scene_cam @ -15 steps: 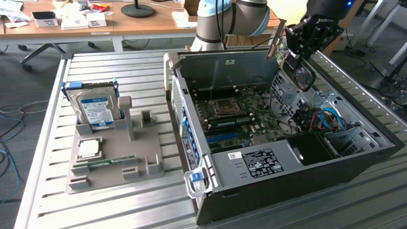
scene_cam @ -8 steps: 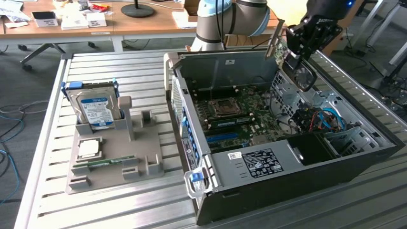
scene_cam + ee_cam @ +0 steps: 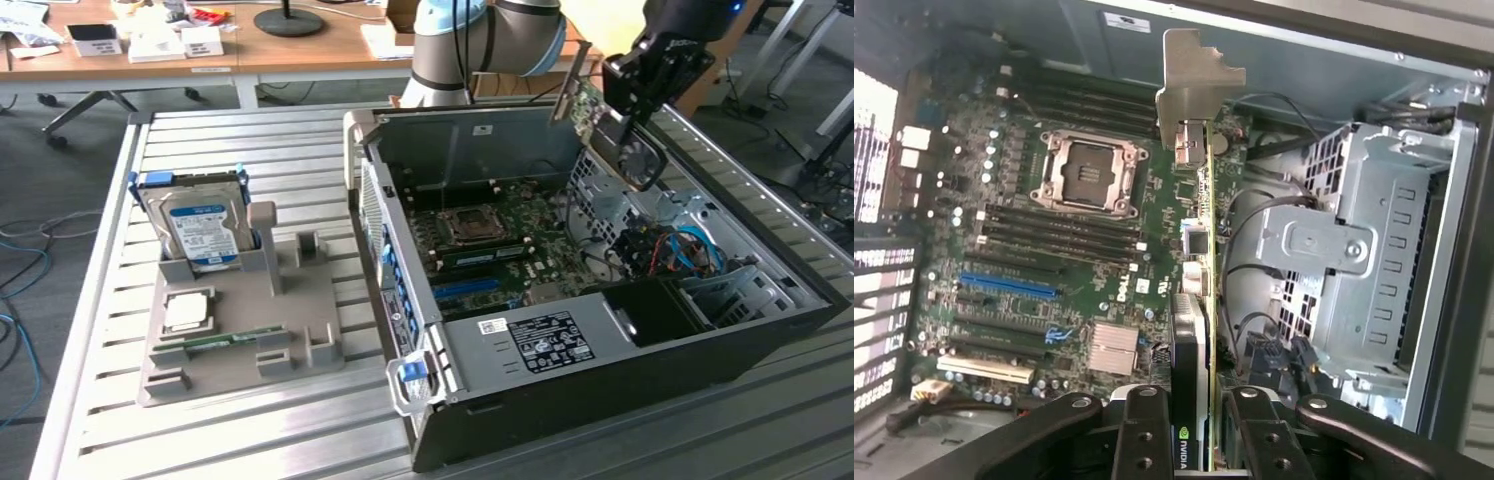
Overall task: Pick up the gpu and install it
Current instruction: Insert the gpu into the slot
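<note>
The tool (image 3: 1197,440) was clamped on the gpu (image 3: 1192,330), edge-on over the motherboard (image 3: 1034,250) in the open case (image 3: 641,370); a grey holder (image 3: 227,365) on the bench (image 3: 267,440) carried a hard drive (image 3: 200,228)

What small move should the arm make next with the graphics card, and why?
Probably a short sideways shift, with no descent yet. The jaws are shut on the graphics card, which hangs on edge above the open computer case. In the wrist view it lines up nearer the metal drive cage than the blue slot on the board.
</note>
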You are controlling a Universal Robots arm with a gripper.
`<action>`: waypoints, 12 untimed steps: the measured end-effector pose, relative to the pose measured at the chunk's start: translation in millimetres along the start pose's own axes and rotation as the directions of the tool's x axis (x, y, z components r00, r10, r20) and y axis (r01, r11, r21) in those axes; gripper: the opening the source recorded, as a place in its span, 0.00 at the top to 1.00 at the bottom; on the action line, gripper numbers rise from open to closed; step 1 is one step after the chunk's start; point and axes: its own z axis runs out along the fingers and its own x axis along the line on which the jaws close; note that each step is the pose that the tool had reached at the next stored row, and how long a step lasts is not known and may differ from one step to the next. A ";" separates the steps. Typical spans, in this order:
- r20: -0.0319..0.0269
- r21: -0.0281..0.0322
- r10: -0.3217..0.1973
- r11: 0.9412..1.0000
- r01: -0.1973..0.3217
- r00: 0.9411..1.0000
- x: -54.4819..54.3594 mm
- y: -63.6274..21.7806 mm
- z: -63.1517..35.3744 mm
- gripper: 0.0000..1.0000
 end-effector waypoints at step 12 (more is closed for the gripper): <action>-0.006 -0.003 -0.114 0.993 0.114 0.993 0.0 0.0 0.0 0.73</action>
